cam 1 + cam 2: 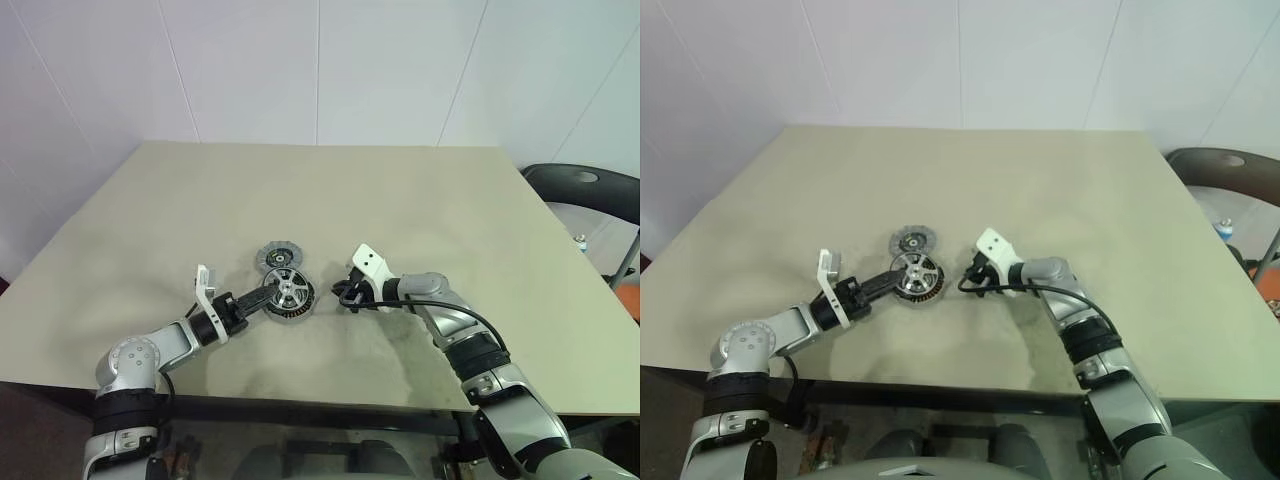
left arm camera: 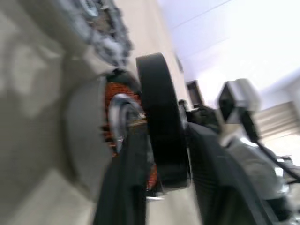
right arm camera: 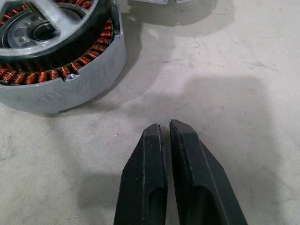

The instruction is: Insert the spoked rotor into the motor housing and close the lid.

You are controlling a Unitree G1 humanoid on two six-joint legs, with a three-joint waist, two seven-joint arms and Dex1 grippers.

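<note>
- My left gripper [image 1: 272, 296] reaches in level from the near-left side of the motor housing [image 1: 290, 308]. In the left wrist view its two black fingers [image 2: 161, 140] straddle the dark rim of the spoked rotor [image 1: 287, 289], one below the rim and one above. I cannot tell whether they are pinching that rim or have already slackened off it.
- My right gripper [image 3: 164, 140] is clenched shut with nothing between its fingers. It points down at bare table [image 1: 420, 210] just to the right of the housing, near it but not touching.
- The rotor sits in the top of the housing, tilted rather than flush. In the right wrist view its dark rim rides above the ring of copper windings, and the silver spokes slope up away from the housing wall.
- The lid [image 1: 277, 257] lies flat on the table just behind the housing, on the far side from both arms, almost touching it.
- What matters next, as I judge it: the rotor's axis is leaning, not upright along the housing's axis, so it needs levelling and pressing down before the lid goes on.
- The left gripper is on the rotor and is the one to seat it. The lid is close to either arm, slightly nearer the left.
</note>
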